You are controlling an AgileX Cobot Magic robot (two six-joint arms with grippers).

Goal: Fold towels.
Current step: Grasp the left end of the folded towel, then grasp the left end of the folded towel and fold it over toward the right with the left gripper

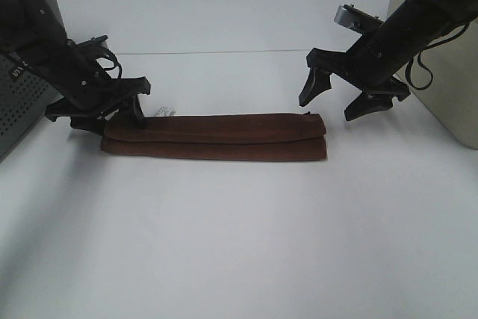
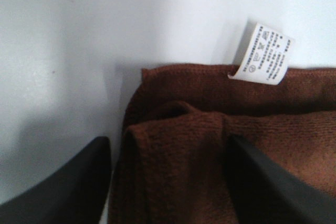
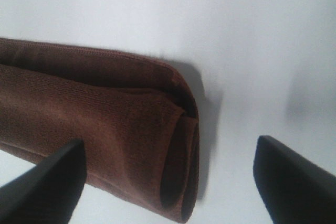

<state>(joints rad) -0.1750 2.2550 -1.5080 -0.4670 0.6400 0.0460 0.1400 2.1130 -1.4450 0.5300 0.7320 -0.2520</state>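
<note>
White tabletop (image 1: 239, 244) is filling the overhead view, with a grey perforated bin (image 1: 15, 110) sitting at its nine o'clock edge.

Your left gripper (image 1: 110, 121) is sitting low at the nine o'clock end of the towel (image 1: 216, 137). Its jaws are standing apart and straddling that short end. In the left wrist view one finger (image 2: 68, 187) is resting off the cloth on bare table, just beside the edge, and the other is lying over the upper layer. I am reading this as lining up a pinch on the stacked layers, and no clamp is showing yet. The white tag (image 2: 262, 53) is sticking out of the far hem, at about two o'clock from that grip point, clear of both fingers.

The towel is lying flat across the middle of the table as a long narrow strip, already doubled lengthwise, so the short ends are probably the ones you are needing next.

Your right gripper (image 1: 328, 106) is hanging above the table at about one o'clock from the towel's three o'clock end, with jaws spread wide and holding nothing. The right wrist view is showing the rolled end between and below the fingers, not touching them. A beige box (image 1: 455, 102) is standing at the three o'clock edge, apart from the cloth.
</note>
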